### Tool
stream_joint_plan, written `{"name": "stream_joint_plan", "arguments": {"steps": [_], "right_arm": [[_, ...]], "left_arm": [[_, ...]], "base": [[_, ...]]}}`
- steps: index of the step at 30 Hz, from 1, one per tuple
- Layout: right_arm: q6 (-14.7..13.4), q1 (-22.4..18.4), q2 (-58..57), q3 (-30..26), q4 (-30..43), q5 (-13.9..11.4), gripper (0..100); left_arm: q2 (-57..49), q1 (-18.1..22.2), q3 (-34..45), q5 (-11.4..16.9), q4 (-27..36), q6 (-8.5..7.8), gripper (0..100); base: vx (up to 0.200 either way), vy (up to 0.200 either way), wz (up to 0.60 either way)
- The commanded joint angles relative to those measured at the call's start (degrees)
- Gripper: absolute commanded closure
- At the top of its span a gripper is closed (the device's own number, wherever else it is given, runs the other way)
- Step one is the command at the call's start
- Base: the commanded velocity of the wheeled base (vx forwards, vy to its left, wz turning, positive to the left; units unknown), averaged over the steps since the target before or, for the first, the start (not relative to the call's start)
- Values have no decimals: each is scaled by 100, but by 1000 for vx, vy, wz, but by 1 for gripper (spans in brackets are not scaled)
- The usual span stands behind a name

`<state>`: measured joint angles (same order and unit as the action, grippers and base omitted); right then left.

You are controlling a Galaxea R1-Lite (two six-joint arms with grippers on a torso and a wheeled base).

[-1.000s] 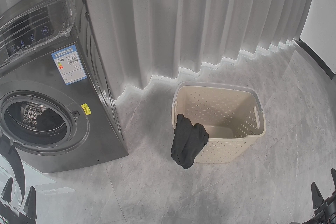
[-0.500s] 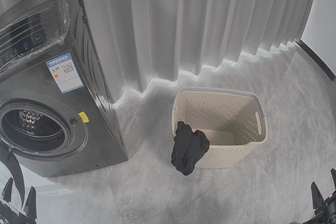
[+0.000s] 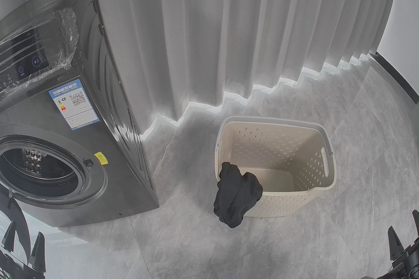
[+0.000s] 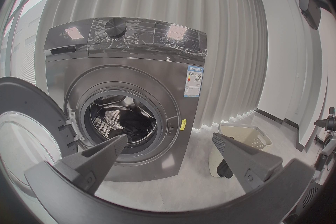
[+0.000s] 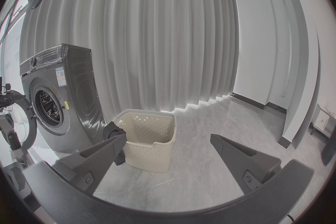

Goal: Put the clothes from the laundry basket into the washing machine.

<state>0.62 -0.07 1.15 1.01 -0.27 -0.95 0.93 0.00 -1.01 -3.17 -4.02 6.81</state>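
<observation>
Left gripper (image 4: 168,137) and right gripper (image 5: 168,137): both spread wide, nothing held. Black garment (image 3: 237,199) is draped over the near-left rim corner of the laundry basket (image 3: 325,136), hanging outside it. Basket sits on the grey floor (image 3: 183,245). Washing machine (image 3: 109,118) is left of the basket, door (image 4: 24,123) open, dark clothes (image 4: 134,128) in the drum. White curtain (image 3: 244,22) is behind both.

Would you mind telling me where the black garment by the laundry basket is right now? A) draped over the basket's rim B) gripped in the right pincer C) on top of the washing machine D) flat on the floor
A: the black garment hangs over the rim of the laundry basket, trailing down its outer wall.
</observation>
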Motion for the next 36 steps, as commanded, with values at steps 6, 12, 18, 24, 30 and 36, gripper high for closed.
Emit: {"name": "stream_joint_plan", "arguments": {"steps": [6, 12, 18, 24, 30, 36], "right_arm": [[-18, -1, 8, -101, -8, -2, 0], [-45, 51, 474, 1542, -210, -204, 0], [-1249, 1088, 2171, 1841, -35, -1399, 0], [-2180, 2064, 3876, 2035, -843, -1979, 0], [-2224, 2125, 5669, 1999, -2162, -1997, 0], [-2347, 2380, 7541, 2008, -3612, -1997, 0]], "left_arm": [[-75, 0, 101, -8, -2, -13, 0], [-75, 0, 101, 18, -2, -22, 0], [-75, 0, 101, 1, 7, -5, 0], [-75, 0, 101, -8, -2, -5, 0], [-75, 0, 101, 27, -2, 13, 0], [-75, 0, 101, 18, -2, 13, 0]], "base": [[0, 0, 0], [0, 0, 0], [0, 0, 0], [67, 0, 0], [133, 0, 0], [0, 0, 0]]}}
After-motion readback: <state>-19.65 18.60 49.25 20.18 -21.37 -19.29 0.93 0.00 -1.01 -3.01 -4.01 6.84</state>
